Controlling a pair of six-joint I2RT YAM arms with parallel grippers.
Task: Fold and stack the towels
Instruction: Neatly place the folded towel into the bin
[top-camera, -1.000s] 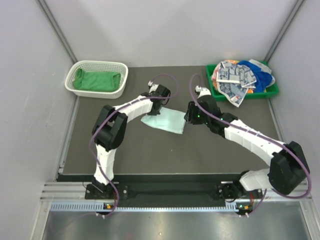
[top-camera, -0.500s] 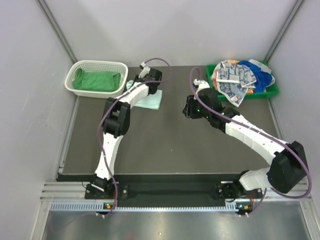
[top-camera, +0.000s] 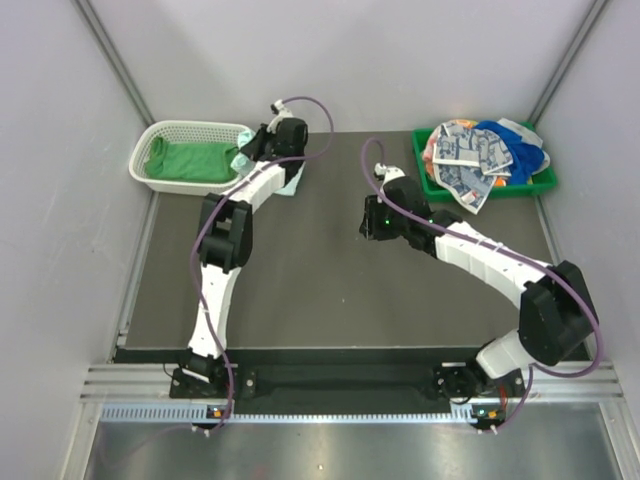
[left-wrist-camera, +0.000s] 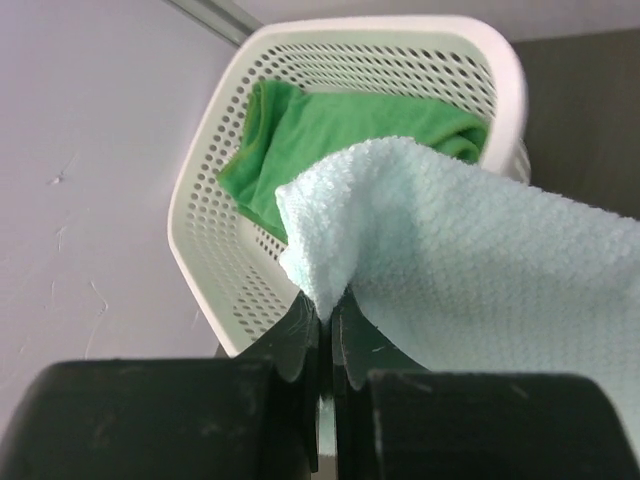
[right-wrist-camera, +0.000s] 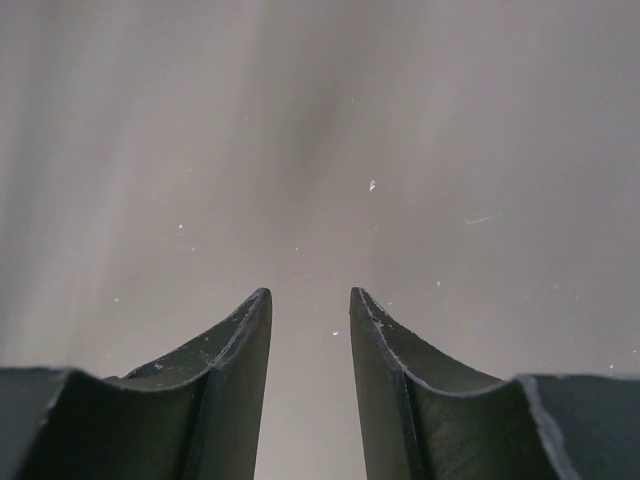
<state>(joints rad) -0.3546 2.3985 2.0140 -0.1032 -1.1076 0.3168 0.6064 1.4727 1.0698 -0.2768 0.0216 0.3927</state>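
Draping from clamped jaws, mint towel (left-wrist-camera: 480, 270)

Left claw (left-wrist-camera: 325, 312) pinched tight, right claw (right-wrist-camera: 310, 305) parted midway

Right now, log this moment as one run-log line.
left gripper: shut on pale mint towel | white mesh basket: bright green towel inside | right gripper: open, empty
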